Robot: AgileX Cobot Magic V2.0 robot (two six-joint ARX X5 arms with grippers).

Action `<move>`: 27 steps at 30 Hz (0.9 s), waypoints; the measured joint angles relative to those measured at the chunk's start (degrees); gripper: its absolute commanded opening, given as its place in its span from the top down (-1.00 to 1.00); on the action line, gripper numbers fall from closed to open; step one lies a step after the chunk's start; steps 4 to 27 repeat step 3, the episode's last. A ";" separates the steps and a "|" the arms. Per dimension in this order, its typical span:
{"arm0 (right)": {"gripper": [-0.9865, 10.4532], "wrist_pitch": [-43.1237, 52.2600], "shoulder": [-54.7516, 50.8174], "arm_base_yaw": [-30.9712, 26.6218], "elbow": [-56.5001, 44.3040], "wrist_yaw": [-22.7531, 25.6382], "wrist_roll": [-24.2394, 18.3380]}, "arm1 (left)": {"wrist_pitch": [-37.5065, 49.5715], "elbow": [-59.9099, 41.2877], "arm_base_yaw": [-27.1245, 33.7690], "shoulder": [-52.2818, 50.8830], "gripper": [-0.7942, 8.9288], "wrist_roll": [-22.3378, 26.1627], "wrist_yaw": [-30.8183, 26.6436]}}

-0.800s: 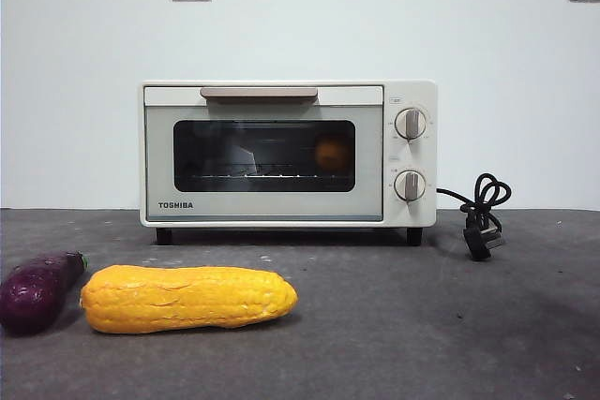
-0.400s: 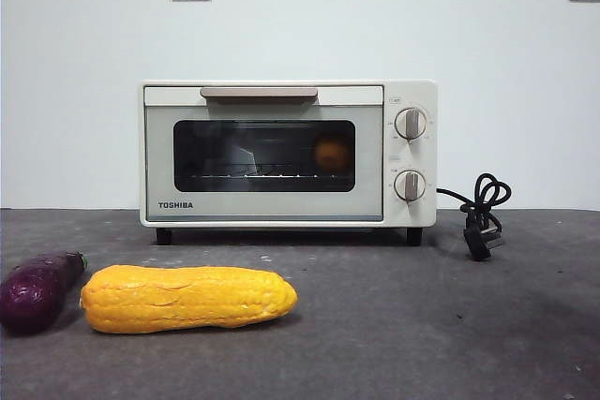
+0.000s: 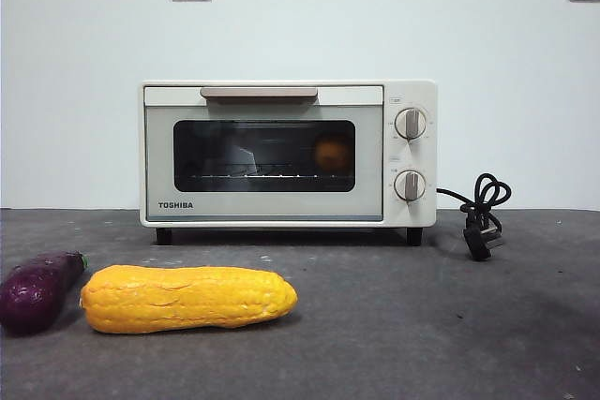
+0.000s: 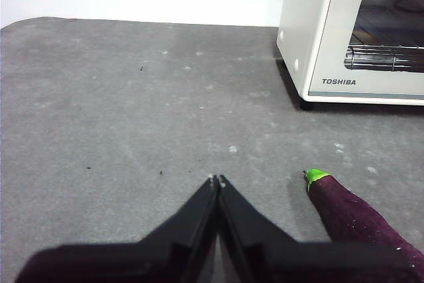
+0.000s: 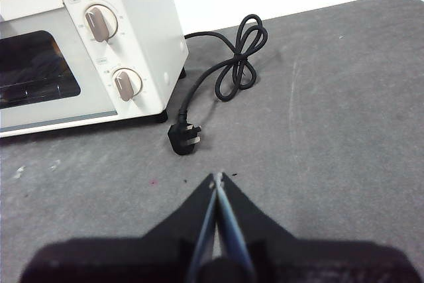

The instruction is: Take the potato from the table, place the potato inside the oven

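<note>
Nearest in the front view, a long yellow corn cob (image 3: 187, 298) with bumpy, kernel-textured skin lies lengthwise on the table (image 3: 422, 325), a flat dark grey surface with a rough, felt-like speckle. Just beside the cob's end lies a glossy dark purple eggplant (image 3: 37, 288) with a bright green stem tip. Farther back stands the oven (image 3: 289, 153), a boxy cream-white toaster oven with smooth panels, a beige handle bar (image 3: 259, 93) across the top of its closed door, and two round knobs (image 3: 410, 124) stacked at one side. The potato (image 3: 333, 155) sits inside the oven behind the dark glass, on the wire rack at the knob end; it shows as a dim, rounded orange-brown shape. A black cord (image 3: 481, 213) lies looped on the table beside the oven. The left gripper (image 4: 216, 179) hangs over bare table near the eggplant, its jaws pressed together on nothing. The right gripper (image 5: 216, 177) hangs near the cord's plug, its jaws likewise together.
</note>
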 measured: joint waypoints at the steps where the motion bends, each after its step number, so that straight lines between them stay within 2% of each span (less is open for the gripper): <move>1: 0.83 0.00 0.00 0.00 0.00 0.00 0.02 | 0.00 0.00 0.00 0.00 0.84 0.00 0.00; 27: 0.83 0.00 0.00 0.00 0.00 0.00 0.00 | 0.00 0.00 0.00 0.00 0.84 0.00 0.00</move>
